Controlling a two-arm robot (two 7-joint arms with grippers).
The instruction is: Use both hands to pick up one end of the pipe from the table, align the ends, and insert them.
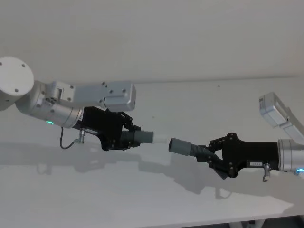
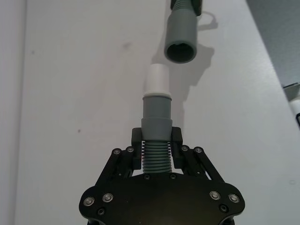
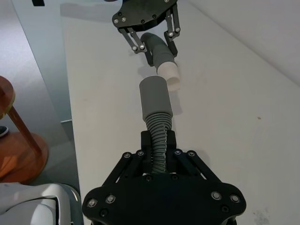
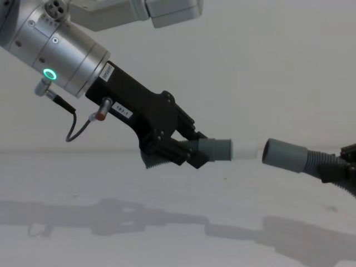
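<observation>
Head view has the 2 hose pieces held above the table (image 1: 199, 99), about midway between its far and near edges, facing each other across a small gap. The left gripper (image 1: 129, 137) has its fingers closed on the ribs of the tipped piece (image 1: 142, 137), and the white tip (image 1: 161, 137) points toward the right arm. The right gripper (image 1: 208, 154) clamps the ribs of the socket piece (image 1: 195, 151), with its open cuff (image 1: 178, 145) turned toward the tip.

The ends do not look lined up. In the left wrist view the cuff sits off the tip's axis and is angled. Pushing together now would likely drive the tip into the cuff's rim. The soft ribs could then buckle, or a piece could twist in its fingers.

The cuff is hollow, and its bore looks dark and empty.
</observation>
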